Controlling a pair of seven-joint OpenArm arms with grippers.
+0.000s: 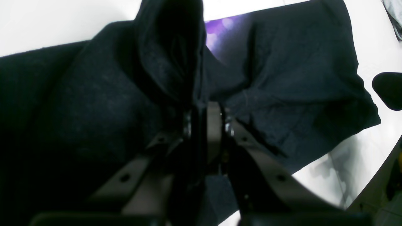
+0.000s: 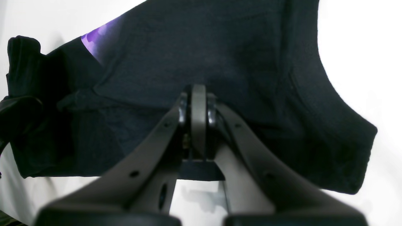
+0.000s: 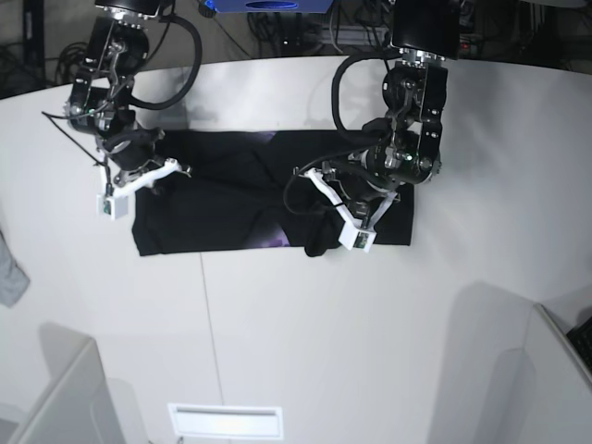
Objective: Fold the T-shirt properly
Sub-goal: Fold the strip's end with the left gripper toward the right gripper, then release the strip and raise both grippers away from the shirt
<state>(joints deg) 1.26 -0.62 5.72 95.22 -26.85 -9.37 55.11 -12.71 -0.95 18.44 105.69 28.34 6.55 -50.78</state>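
The T-shirt lies on the white counter toward its far edge, stretched into a long dark band running left to right across the base view, with only slivers of the purple print showing between overlapping layers. Judging by that narrow band, the lengthwise folds look done: the sides appear turned in over the middle, and the outline is roughly rectangular, though wrinkled and uneven near the middle of the near edge. Left pincer: jaws nearly shut, pinching a raised fold of black cloth that stands up in front of its wrist camera; in the base view a bunched lump hangs at this spot. Right pincer: jaws fully together above the cloth edge near the other end of the band; its wrist view shows the fabric lying flat below the tips, with none caught between them. Still to do, by my estimate: bring one end of the band across to the other for the crosswise fold, then flatten the bunching. Roughly halfway to two-thirds complete. A grey cloth scrap sits at the counter's left edge, well apart.
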